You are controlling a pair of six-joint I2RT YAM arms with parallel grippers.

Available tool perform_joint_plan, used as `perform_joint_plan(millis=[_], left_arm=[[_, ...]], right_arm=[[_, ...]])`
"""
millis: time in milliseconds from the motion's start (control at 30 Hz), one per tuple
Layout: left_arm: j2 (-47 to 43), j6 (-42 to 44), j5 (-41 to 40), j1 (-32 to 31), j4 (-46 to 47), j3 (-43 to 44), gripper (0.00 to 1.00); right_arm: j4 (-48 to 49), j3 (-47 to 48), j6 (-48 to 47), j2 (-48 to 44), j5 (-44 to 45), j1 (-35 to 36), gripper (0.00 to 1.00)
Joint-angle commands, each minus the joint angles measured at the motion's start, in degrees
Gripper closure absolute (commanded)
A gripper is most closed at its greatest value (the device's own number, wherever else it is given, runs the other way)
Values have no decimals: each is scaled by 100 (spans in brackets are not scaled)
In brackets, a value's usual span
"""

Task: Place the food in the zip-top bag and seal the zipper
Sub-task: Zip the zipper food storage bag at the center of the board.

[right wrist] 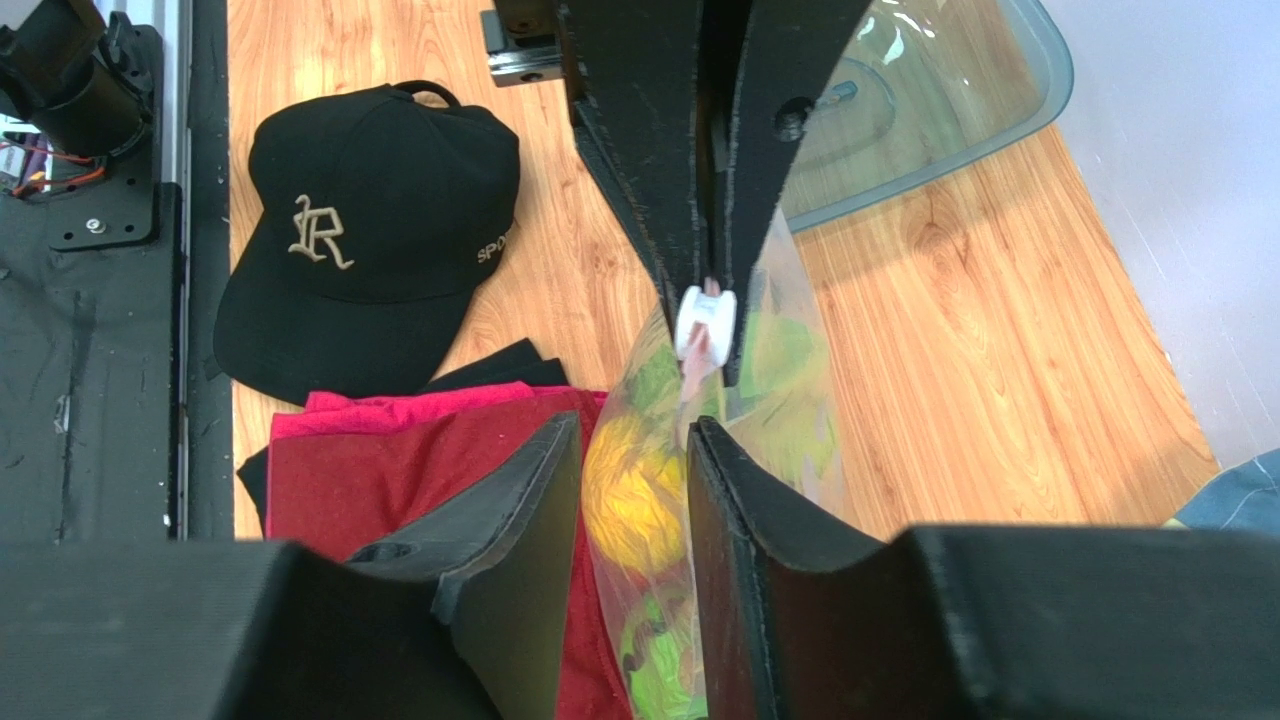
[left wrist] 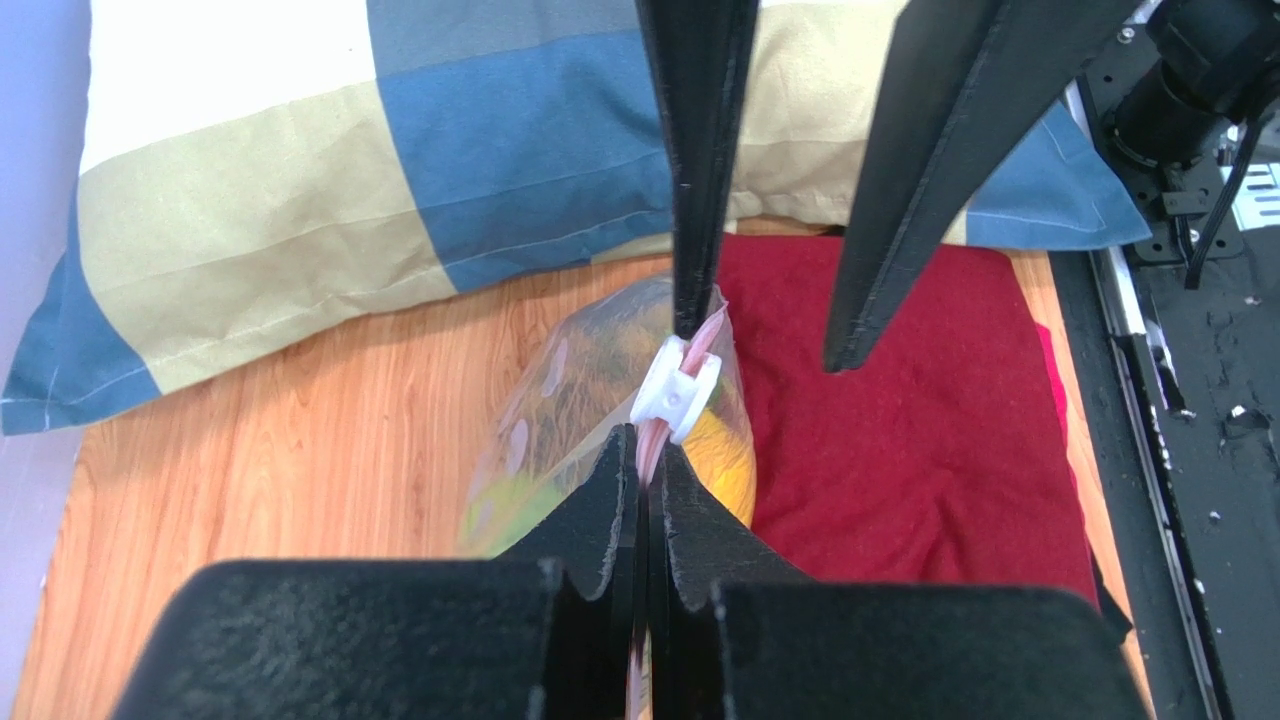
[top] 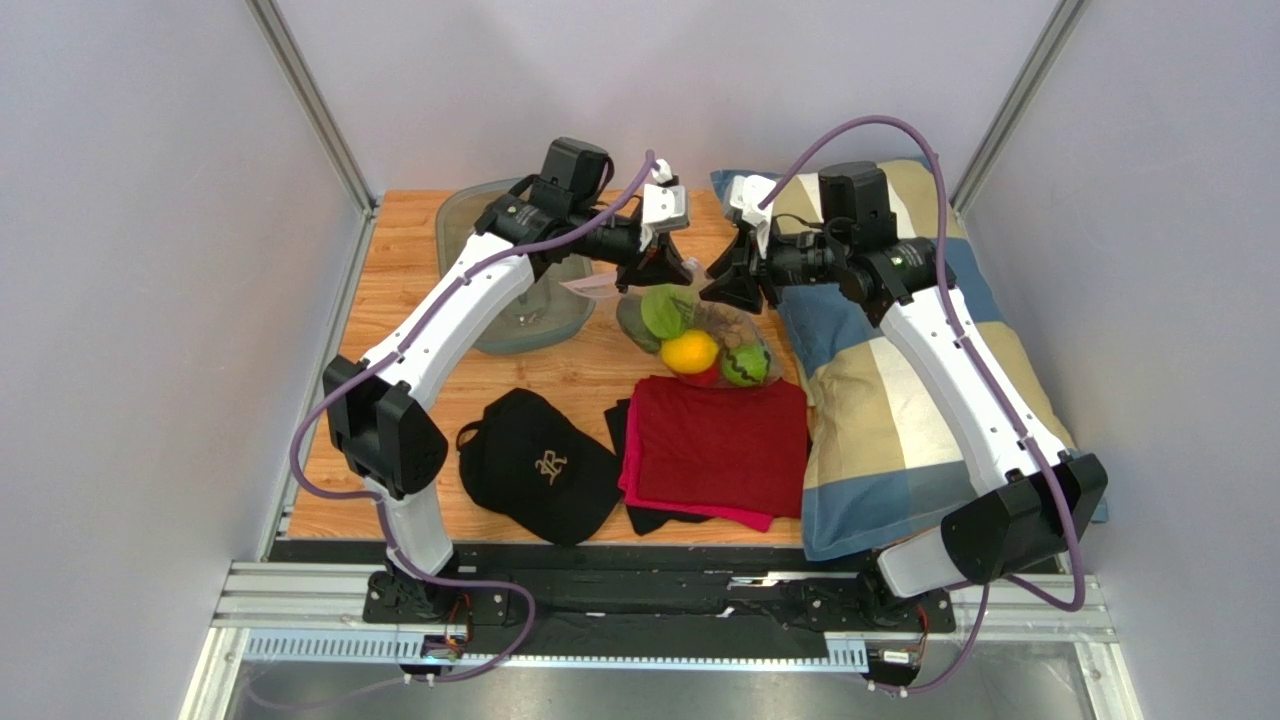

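Zipper [left wrist: 673, 393] pinched in left claw [left wrist: 646, 446], clear only from wrist view

White links [top: 451, 323], black joints [top: 394, 435], purple cables [top: 887, 120]; left claw [left wrist: 646, 450] and right claw [right wrist: 634, 428] matte black.

food [right wrist: 631, 495]: blurred through zip-top bag [right wrist: 796, 435] plastic | zipper [left wrist: 651, 447]: end hidden between left fingers [left wrist: 594, 525] | pillow [left wrist: 301, 195]: cut off at top edge
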Motion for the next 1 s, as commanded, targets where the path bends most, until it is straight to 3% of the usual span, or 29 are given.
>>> perform_joint_plan(millis=[0, 300, 400, 433, 467, 500, 567, 600, 700, 967], left_arm=[[10, 414, 285, -70, -226, 276, 100], [10, 406, 47, -219, -314, 293, 100], [19, 336, -40, -237, -323, 319, 100], [27, 301, -67, -255, -323, 328, 100], [36, 248, -85, -255, -332, 346, 100], [28, 230, -102, -255, -341, 346, 97], [-34, 134, -68, -229, -332, 302, 82], [-78, 125, 11, -202, -323, 267, 68], [-394, -121, 196, -105, 132, -31, 56], [-526, -508, 486, -105, 547, 38, 55]], right_arm=[[148, 73, -145, 41, -32, 34, 65], [210, 222, -136, 172, 29, 43, 80], [184, 266, -215, 181, 73, 60, 88], [166, 275, -233, 173, 82, 60, 99], [166, 266, -242, 164, 82, 60, 100], [175, 257, -259, 146, 108, 60, 100], [210, 188, -259, 85, 126, 60, 100], [219, 161, -277, 59, 161, 60, 100], [315, -15, -312, -73, 161, 60, 100], [430, -77, -259, -144, 126, 60, 100]])
